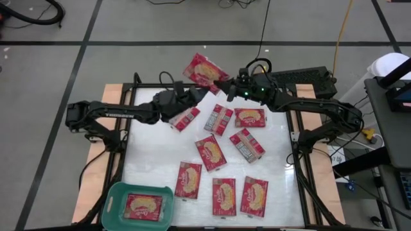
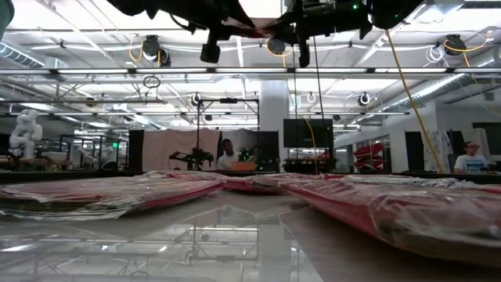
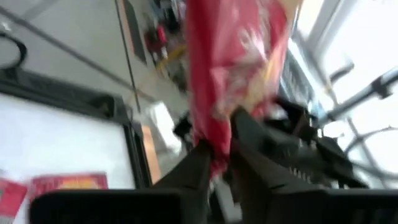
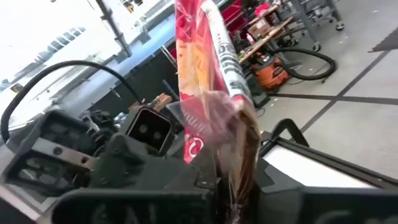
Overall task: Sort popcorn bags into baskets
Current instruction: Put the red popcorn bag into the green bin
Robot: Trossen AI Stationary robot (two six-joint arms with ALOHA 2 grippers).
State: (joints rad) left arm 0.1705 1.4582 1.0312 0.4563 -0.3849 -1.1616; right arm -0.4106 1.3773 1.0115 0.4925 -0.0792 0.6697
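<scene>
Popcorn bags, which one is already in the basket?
The popcorn bag lying face up inside the teal basket; the others lie on the table or hang between the grippers.

Lighting's bright and even, mostly from ceiling strip lights (image 2: 94, 35) up at 12 in the low view. Table (image 1: 154, 163) has soft glare, shadows faint. Left wrist view is v. smeared w/ motion blur. Low view's near bags (image 2: 407, 207) at 4 are out of focus.
</scene>
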